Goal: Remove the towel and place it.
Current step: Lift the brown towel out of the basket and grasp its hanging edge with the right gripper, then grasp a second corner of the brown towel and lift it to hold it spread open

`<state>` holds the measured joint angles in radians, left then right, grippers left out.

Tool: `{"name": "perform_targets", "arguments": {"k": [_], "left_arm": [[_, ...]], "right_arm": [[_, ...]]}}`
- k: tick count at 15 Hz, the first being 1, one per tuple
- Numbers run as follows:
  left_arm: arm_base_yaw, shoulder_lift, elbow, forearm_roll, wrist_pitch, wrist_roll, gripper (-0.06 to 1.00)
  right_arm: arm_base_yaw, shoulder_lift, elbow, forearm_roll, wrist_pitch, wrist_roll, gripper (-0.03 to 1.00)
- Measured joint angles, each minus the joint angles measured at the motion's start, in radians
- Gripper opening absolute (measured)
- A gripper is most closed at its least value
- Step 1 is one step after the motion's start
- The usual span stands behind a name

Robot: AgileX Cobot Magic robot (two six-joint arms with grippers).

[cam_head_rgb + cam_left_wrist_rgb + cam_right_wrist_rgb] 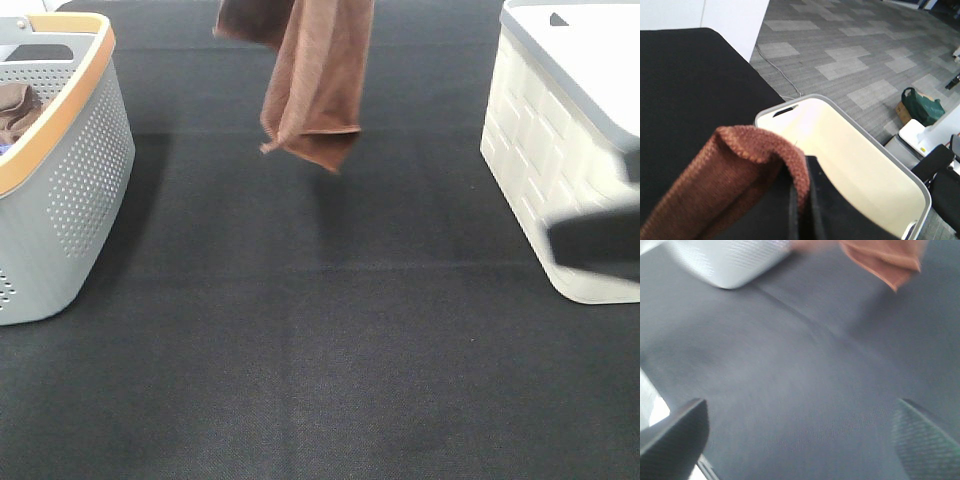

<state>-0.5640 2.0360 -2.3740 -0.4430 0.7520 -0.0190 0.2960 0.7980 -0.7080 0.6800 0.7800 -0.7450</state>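
The reddish-brown towel [315, 80] hangs bunched from above the top edge of the high view, over the middle back of the black table, its lower corner clear of the surface. In the left wrist view the towel [735, 170] is folded over my left gripper [802, 200], which is shut on it; this gripper is out of the high view. My right gripper [800, 440] is open and empty high over the table, a dark blur [595, 240] in front of the white bin. The towel's corner [885, 260] shows far off in the right wrist view.
A grey perforated basket with an orange rim [80, 190] stands at the left and holds a small brown cloth lump [15, 110]. A white lidless bin [560, 150] stands at the right; its pale inside [850, 160] shows in the left wrist view.
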Motion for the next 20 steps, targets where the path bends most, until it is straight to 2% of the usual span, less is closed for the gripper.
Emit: {"name": "perform_targets", "arguments": {"k": [1,2,3,4,7,8,10,14,16,19,20], "left_arm": [[-0.012,0.008,0.000,0.006,0.000,0.000,0.00],[-0.026,0.012,0.000,0.011,0.000,0.000,0.00],[-0.028,0.012,0.000,0.014,-0.002,0.000,0.00],[-0.031,0.012,0.000,0.014,-0.004,-0.006,0.00],[-0.034,0.012,0.000,0.023,-0.009,-0.034,0.00],[-0.035,0.012,0.000,0.023,-0.011,-0.037,0.00],[-0.037,0.012,0.000,0.023,-0.014,-0.038,0.00],[-0.037,0.012,0.000,0.028,-0.017,-0.041,0.00],[-0.037,0.012,0.000,0.030,-0.018,-0.041,0.00],[-0.040,0.012,0.000,0.031,-0.018,-0.041,0.00],[-0.041,0.012,0.000,0.031,-0.018,-0.041,0.00]], "right_arm": [[0.064,0.059,-0.030,-0.022,-0.055,-0.003,0.87],[0.163,0.150,-0.061,-0.075,-0.162,-0.001,0.84],[0.191,0.182,-0.068,-0.093,-0.202,0.002,0.84],[0.254,0.272,-0.079,-0.119,-0.334,0.017,0.83],[0.284,0.399,-0.082,-0.124,-0.546,0.111,0.83],[0.284,0.429,-0.082,-0.124,-0.587,0.127,0.83],[0.284,0.482,-0.082,-0.123,-0.629,0.135,0.83],[0.286,0.516,-0.085,-0.091,-0.634,0.136,0.83],[0.321,0.516,-0.088,-0.087,-0.651,0.136,0.83],[0.399,0.519,-0.099,-0.085,-0.761,0.137,0.84],[0.401,0.526,-0.101,-0.082,-0.800,0.152,0.86]]}}
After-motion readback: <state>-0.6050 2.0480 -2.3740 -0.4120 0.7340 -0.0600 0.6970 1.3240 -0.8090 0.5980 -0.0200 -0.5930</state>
